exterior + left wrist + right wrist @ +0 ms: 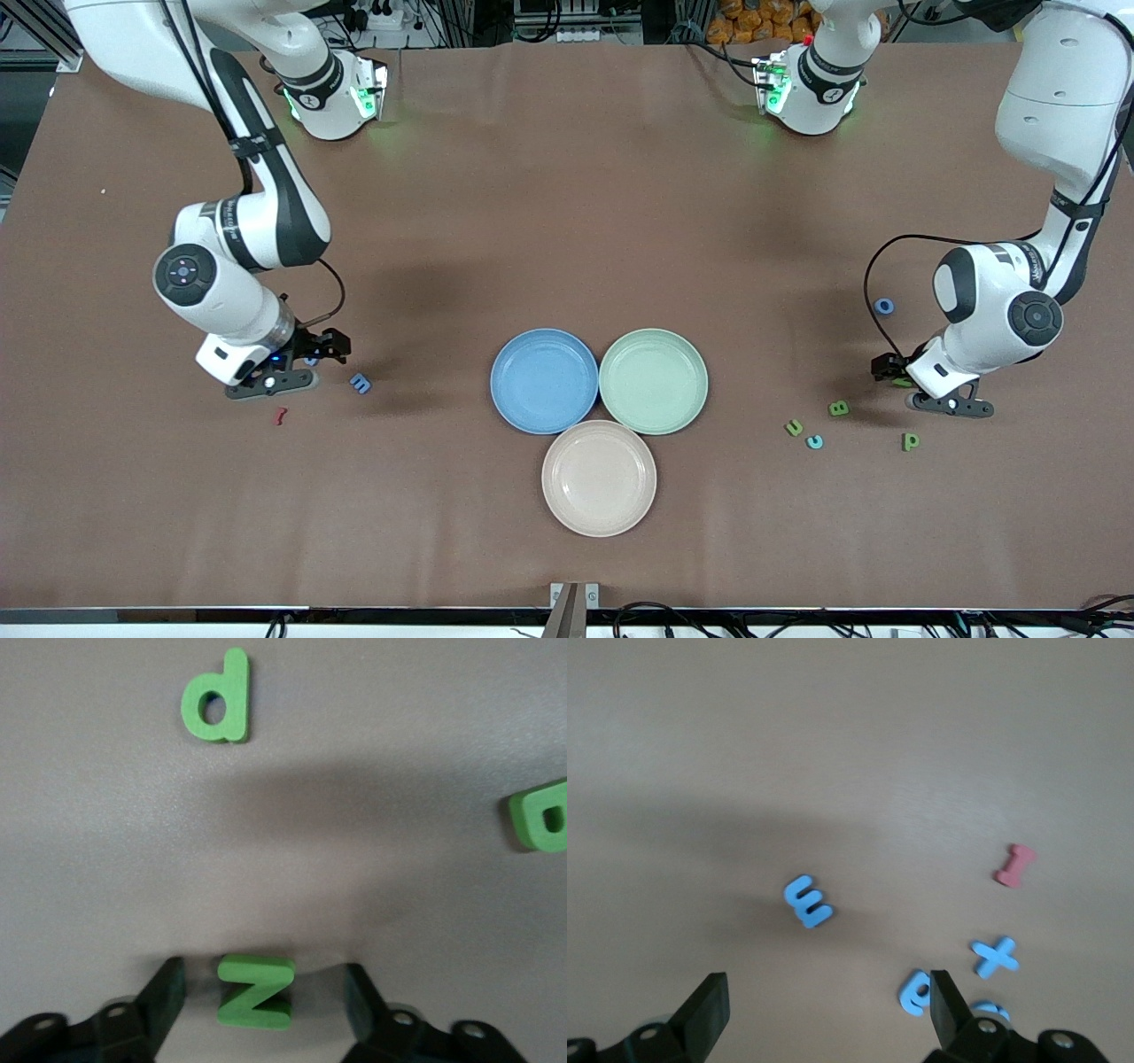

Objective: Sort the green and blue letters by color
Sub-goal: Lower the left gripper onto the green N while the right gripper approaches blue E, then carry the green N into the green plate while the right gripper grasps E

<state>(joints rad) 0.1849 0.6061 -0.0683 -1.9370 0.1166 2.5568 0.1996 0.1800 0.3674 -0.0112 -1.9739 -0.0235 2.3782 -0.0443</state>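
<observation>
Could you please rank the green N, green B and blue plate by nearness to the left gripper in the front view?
1. green N: between the left gripper's open fingers.
2. green B: beside the gripper, nearer the plates.
3. blue plate: mid-table, farthest.

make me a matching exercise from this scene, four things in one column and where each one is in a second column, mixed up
Things:
1. green N
2. blue m
3. pink plate
4. blue ring-shaped letter

Places:
A. of the three plates, the one nearest the front camera
B. on the table between the left tool's open fingers
C. beside the right tool, toward the plates
D. alone near the left arm, farther from the front camera than the green letters

Pairs: 1-B, 2-C, 3-A, 4-D
</observation>
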